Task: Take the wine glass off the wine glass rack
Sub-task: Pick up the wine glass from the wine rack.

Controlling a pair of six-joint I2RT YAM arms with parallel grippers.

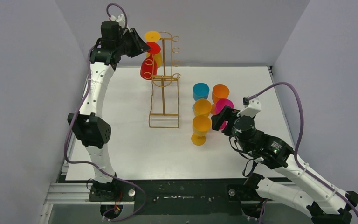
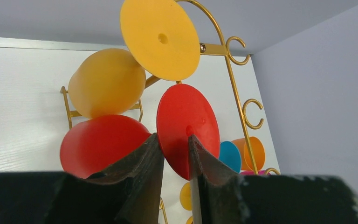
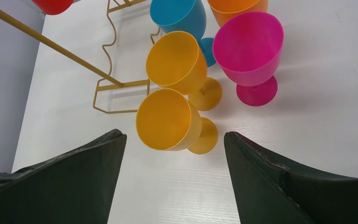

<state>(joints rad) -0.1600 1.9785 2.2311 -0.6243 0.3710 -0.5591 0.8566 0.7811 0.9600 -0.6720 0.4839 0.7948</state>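
Left gripper [image 2: 173, 138] — jaws nearly closed at the foot of the red wine glass [image 2: 186, 116], hold unclear — may slip off that thin disc or tip the wine glass rack [image 2: 235, 79].

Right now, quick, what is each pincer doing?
Left pincer: nearly shut around the round foot of the red plastic wine glass on the gold wire rack; firm grip cannot be told.
Right pincer: open, holding nothing.

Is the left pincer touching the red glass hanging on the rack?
Cannot tell. In the left wrist view the left pincer overlaps the foot of the red glass, yet neither contact nor gap shows plainly.
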